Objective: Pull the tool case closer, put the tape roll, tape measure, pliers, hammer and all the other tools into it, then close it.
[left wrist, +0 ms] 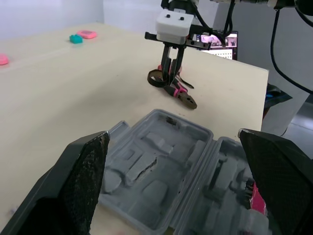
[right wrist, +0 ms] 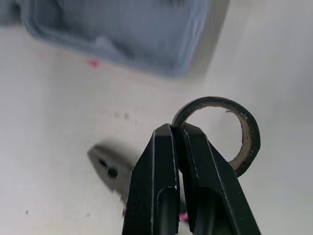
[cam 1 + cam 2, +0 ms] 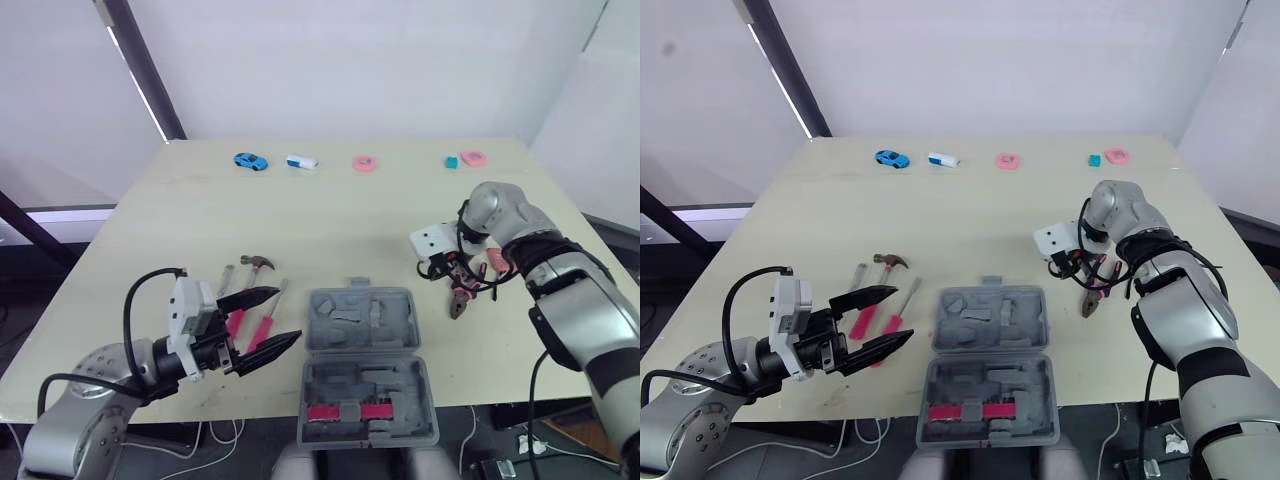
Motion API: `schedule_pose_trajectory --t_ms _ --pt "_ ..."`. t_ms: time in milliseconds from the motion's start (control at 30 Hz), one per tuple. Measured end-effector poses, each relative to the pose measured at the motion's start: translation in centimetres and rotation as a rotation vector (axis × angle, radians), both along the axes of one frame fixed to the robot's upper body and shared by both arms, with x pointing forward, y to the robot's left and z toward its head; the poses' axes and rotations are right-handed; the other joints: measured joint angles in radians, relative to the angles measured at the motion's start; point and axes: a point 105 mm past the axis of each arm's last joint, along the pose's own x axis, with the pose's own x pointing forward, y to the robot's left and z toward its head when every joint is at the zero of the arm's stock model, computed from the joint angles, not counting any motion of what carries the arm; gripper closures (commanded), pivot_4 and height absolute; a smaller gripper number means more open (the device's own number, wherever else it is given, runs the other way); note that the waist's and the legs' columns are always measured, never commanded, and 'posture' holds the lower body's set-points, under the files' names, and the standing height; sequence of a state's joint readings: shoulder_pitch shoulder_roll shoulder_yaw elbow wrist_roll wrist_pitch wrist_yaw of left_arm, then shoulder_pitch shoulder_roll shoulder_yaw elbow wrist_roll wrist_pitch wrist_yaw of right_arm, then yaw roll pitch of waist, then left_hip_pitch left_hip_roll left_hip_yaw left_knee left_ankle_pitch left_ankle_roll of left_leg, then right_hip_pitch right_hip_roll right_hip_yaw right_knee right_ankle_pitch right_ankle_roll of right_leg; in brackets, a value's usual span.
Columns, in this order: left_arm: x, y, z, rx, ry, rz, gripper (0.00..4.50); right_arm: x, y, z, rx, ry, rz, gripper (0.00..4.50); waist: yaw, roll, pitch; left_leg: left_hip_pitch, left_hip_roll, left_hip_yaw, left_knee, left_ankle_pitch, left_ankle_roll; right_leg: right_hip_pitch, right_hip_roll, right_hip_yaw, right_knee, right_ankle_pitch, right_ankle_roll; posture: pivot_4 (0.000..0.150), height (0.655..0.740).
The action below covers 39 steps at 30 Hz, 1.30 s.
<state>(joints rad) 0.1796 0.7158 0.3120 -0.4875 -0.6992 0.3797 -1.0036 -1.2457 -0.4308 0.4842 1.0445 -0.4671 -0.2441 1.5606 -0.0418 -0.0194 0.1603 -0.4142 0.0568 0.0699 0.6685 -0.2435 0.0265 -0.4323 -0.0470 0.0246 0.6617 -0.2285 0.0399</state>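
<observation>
Right wrist view gives us what the head views hide: right gripper (image 2: 176,131) pinched on the wall of the tape roll (image 2: 248,137), low over the tabletop (image 2: 274,58), pliers (image 2: 108,169) just beside. The roll is lifted. Head views: right arm bent inward, right of the open tool case (image 3: 395,325). Left gripper (image 3: 288,315) spread wide, pointing at the case from its left.

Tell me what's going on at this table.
The robot is packing tools into a grey tool case that lies open at the near edge of the table. Its right gripper is shut on the wall of the black tape roll, right beside the pliers, to the right of the case. Its left gripper is open above a pink-handled screwdriver, near the hammer, to the left of the case.
</observation>
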Motion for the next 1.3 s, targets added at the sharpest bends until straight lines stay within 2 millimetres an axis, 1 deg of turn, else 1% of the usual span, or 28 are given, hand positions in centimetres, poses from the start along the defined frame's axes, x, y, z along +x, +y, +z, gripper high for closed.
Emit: schedule_pose_trajectory --t_ms 167,233,300,333,367,400,433,567,667,767,833,967,1300 --pt "-0.9 1.9 -0.6 0.037 0.041 0.033 0.00 -0.8 4.7 0.2 -0.022 -0.015 0.098 4.41 -0.002 0.001 0.001 0.000 0.001 0.000 0.000 0.000 0.000 -0.001 0.000 -0.001 0.000 0.000 0.000 0.150 0.7395" --pt "-1.2 2.2 -0.8 0.043 0.051 0.038 0.00 -1.0 5.5 0.5 -0.019 -0.015 0.102 4.41 0.003 0.002 0.002 -0.001 0.000 -0.001 0.000 0.000 0.000 -0.001 0.000 -0.002 0.000 0.000 0.000 0.150 0.7395" --pt "-1.8 2.9 -1.3 0.051 0.077 0.050 0.00 -1.6 7.3 0.8 0.002 0.000 0.111 4.41 0.004 0.002 0.001 -0.001 0.000 0.000 0.000 0.000 0.000 -0.001 -0.001 -0.002 -0.001 0.000 0.000 0.150 0.7395" --pt "-1.8 3.7 -1.2 0.057 0.074 0.072 0.00 -2.6 9.9 0.4 0.015 0.022 0.140 4.41 0.002 0.001 0.001 -0.001 0.000 0.000 0.000 0.000 0.000 -0.001 -0.001 -0.002 -0.001 0.000 0.000 0.150 0.7395" --pt "-1.8 3.7 -1.2 0.057 0.074 0.072 0.00 -2.6 10.0 0.4 0.016 0.023 0.142 4.41 0.001 0.002 0.001 -0.001 0.000 0.000 0.000 0.000 0.000 -0.001 -0.001 -0.002 0.000 0.000 0.000 0.150 0.7395" --pt "-1.8 4.1 -1.1 0.060 0.065 0.087 0.00 -3.3 11.5 0.1 0.019 0.035 0.160 4.41 0.000 0.002 0.002 -0.001 0.000 -0.001 0.000 0.000 0.000 -0.001 -0.001 -0.003 0.000 0.000 0.000 0.150 0.7395" --pt "-1.8 4.3 -1.1 0.060 0.065 0.095 0.00 -3.5 11.9 0.0 0.020 0.039 0.165 4.41 0.000 0.002 0.002 0.000 0.000 -0.001 0.000 0.000 0.000 -0.001 -0.001 -0.003 0.000 0.000 0.000 0.150 0.7395" --pt "-1.9 5.0 -1.3 0.054 0.071 0.137 0.00 -4.8 15.2 -0.4 0.047 0.042 0.198 4.41 0.001 0.002 0.002 -0.001 0.000 -0.001 0.000 0.000 -0.001 -0.001 -0.002 -0.003 -0.001 0.000 0.000 0.150 0.7395" --pt "-1.8 5.3 -1.2 0.049 0.063 0.176 0.00 -5.0 17.0 -0.8 0.075 0.024 0.192 4.41 0.000 0.001 0.002 -0.001 0.000 -0.001 0.000 0.000 -0.001 -0.001 -0.002 -0.003 -0.001 0.000 0.000 0.150 0.7395" --pt "-1.7 5.5 -1.1 0.044 0.058 0.201 0.00 -5.1 17.8 -1.0 0.081 0.018 0.198 4.41 -0.001 0.001 0.002 -0.001 0.000 -0.001 0.000 0.000 -0.001 -0.001 -0.002 -0.003 0.000 0.000 0.000 0.150 0.7395" --pt "-1.7 5.6 -1.3 0.041 0.061 0.216 0.00 -5.3 18.2 -1.5 0.076 0.008 0.211 4.41 -0.001 0.001 0.001 -0.001 0.000 -0.001 0.000 0.000 -0.001 -0.001 -0.002 -0.004 -0.001 0.000 0.000 0.150 0.7395" --pt "-1.8 5.2 -1.0 0.044 0.047 0.219 0.00 -5.5 18.7 -2.3 0.069 0.008 0.222 4.41 -0.001 0.001 0.002 -0.002 0.000 -0.001 0.000 -0.001 -0.001 -0.001 -0.002 -0.004 -0.001 0.000 0.000 0.150 0.7395" --pt "-1.8 4.9 -0.9 0.043 0.053 0.231 0.00 -4.6 18.3 -3.8 0.059 -0.023 0.195 4.41 -0.003 0.001 0.002 -0.001 0.000 -0.001 -0.001 -0.001 -0.002 -0.001 -0.002 -0.004 -0.001 0.000 -0.001 0.150 0.7395"
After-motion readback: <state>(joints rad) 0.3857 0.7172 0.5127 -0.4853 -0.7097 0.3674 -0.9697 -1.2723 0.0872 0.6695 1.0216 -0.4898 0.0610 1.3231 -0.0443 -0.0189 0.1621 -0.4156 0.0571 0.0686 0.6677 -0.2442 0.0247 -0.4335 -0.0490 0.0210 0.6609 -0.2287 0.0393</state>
